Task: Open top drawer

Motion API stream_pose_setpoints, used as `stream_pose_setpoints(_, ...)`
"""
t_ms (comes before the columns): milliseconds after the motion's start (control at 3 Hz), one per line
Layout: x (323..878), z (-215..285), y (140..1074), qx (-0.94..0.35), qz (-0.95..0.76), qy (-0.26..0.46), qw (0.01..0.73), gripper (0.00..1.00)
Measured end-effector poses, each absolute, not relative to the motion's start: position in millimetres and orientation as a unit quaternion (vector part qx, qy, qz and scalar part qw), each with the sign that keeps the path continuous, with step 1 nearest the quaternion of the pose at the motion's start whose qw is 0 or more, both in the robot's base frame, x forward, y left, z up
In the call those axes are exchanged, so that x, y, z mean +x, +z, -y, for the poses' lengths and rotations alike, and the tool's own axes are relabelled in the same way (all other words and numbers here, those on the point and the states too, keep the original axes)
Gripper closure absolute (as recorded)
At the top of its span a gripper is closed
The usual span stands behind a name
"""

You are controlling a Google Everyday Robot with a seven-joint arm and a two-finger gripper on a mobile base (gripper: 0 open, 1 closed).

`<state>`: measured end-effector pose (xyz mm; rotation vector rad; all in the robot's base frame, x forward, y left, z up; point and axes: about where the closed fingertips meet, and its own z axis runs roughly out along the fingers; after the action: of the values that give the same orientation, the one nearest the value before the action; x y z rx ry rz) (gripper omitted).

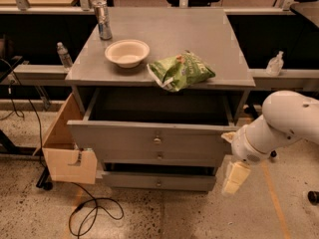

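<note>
At the near right, just off the corner of the wide grey top drawer (pixel 124 139), which stands pulled out from the matte grey cabinet (pixel 209 39) with its dark inside showing: a cream, blocky gripper (pixel 235 177), hanging downward from a smooth, rounded white arm (pixel 286 121); fingers wide apart. Likely risk: clipping the drawer's right corner while swinging clear, knocking it back in or askew. Small round metal knob (pixel 157 140) at centre front. On top, pale round bowl (pixel 127 52) and crinkled green bag (pixel 180 71) at the near edge, prone to slipping in if jolted.
</note>
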<state>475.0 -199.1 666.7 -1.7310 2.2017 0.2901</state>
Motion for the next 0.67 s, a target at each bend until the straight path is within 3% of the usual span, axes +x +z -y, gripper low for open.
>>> stream_pose_setpoints(667, 439.3, 203.2, 698.7, -0.595, -0.776, 0.087, 0.190, 0.00)
